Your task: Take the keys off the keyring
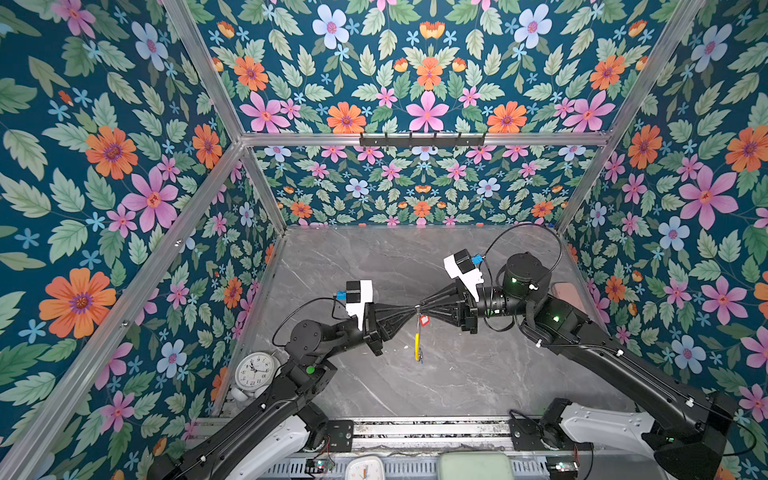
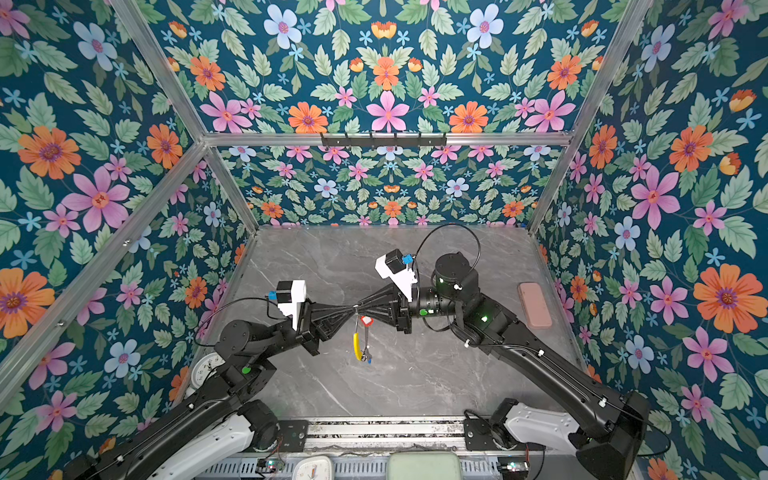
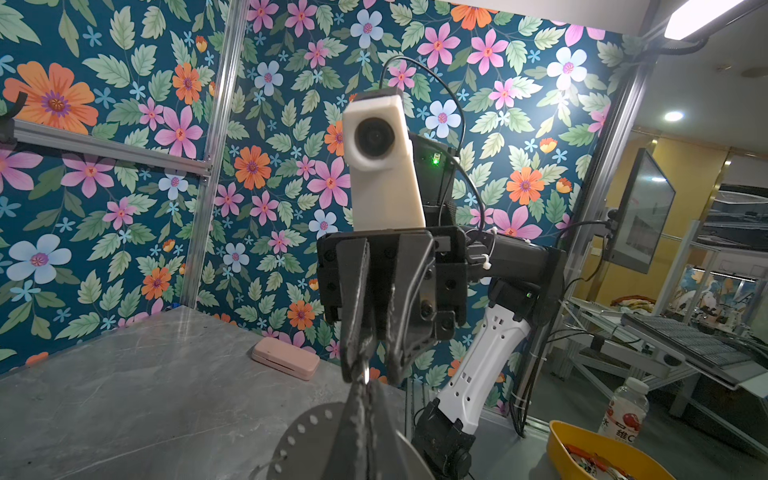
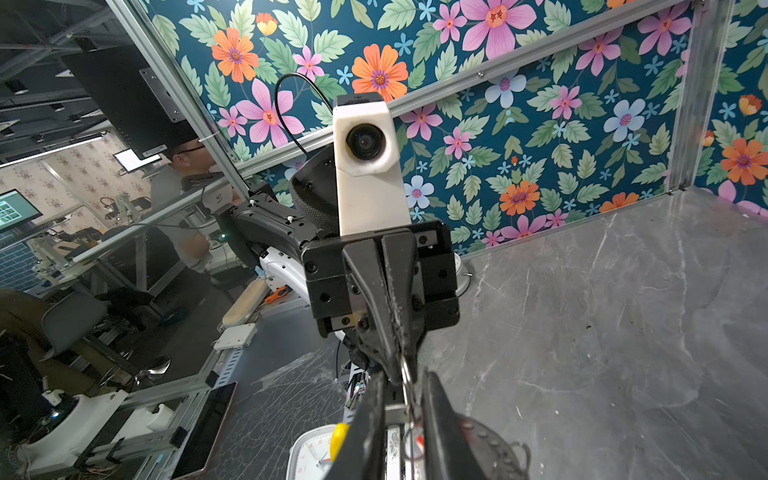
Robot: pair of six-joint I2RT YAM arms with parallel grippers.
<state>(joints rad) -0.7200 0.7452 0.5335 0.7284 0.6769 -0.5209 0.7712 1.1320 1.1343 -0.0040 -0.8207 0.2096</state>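
Grey marble-look table in a booth w/ floral walls, seen from above. Just off the table's near edge sit a square white clock and a pale green block. At the near left corner stands a round white alarm clock, partly behind the left arm.

Above the table's middle, two black grippers meet tip to tip, both roughly level and well off the surface. The left gripper comes in from the left side. Its jaws are pressed together, pinching the top of the keyring. In the right wrist view a thin silver wire curve comes out from btwn its fingers. The right gripper comes in from the right side. Its jaws sit close w/ a narrow gap and the ring wire runs btwn them. Can't tell if they actually clamp it.

The keyring hangs straight down from that meeting point, edge-on and clear of the table, w/ its yellow curved section lower down. The red-tagged key hangs high on the ring, just under the right gripper's tips. The blue-tagged key dangles at the ring's lowest point; its blade is too small to make out.

Farther back, near the right edge, a flat pink case lies on the table. On the far wall there is a black hook rail
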